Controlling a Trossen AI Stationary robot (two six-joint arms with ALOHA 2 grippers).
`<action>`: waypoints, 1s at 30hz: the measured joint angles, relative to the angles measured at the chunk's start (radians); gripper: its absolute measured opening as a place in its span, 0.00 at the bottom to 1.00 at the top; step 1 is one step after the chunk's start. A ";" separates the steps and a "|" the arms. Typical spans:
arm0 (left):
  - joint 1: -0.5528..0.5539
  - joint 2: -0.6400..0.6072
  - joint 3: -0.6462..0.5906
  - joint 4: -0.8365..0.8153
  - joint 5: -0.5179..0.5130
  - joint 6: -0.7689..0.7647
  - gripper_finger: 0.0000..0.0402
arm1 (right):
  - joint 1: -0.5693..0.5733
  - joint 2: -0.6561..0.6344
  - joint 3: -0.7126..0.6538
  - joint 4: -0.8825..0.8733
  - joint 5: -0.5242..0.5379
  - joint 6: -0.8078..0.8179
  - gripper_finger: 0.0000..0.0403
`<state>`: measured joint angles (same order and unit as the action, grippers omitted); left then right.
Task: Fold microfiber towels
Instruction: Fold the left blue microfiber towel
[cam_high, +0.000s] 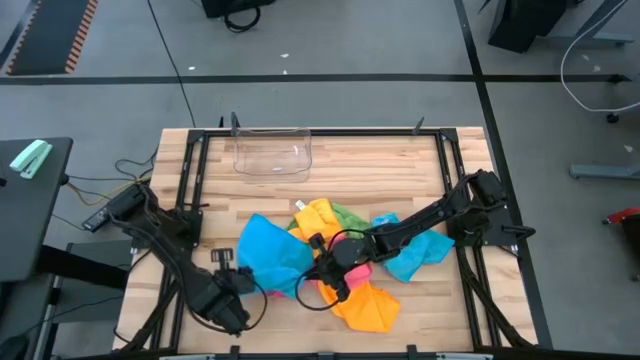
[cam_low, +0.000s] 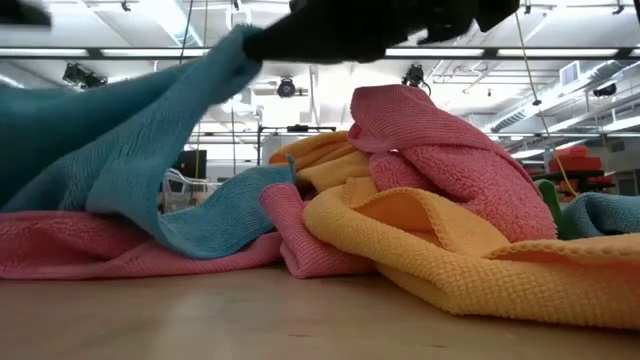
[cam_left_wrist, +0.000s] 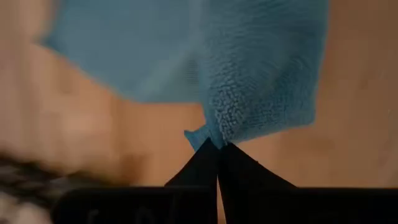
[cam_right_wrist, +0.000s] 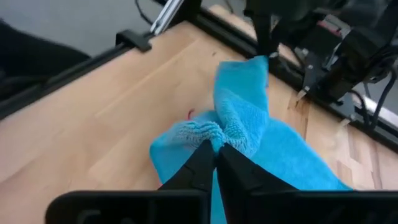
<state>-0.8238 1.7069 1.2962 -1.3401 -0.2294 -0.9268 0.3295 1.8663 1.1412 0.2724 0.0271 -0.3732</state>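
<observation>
Low view: pink towel (cam_low: 440, 160) half buried under orange-yellow towel (cam_low: 450, 240).

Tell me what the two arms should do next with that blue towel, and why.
Probably lift and draw apart: the left gripper and right gripper are each shut on the blue towel, which hangs partly spread between them.

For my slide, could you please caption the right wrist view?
Both grippers, right and left, pinch opposite corners of the blue towel above the table.
</observation>
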 joint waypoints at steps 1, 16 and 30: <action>0.000 0.000 0.031 -0.058 -0.027 0.000 0.03 | -0.004 0.000 0.000 0.012 -0.006 0.001 0.09; 0.002 -0.017 0.125 -0.231 -0.161 0.158 0.02 | -0.103 -0.040 0.028 -0.010 -0.157 -0.029 0.11; 0.030 -0.302 0.124 -0.231 -0.435 0.214 0.02 | -0.137 -0.066 0.234 -0.419 -0.187 -0.111 0.11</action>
<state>-0.7938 1.4047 1.4200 -1.5715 -0.6644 -0.7127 0.1927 1.8008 1.3756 -0.1468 -0.1600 -0.4838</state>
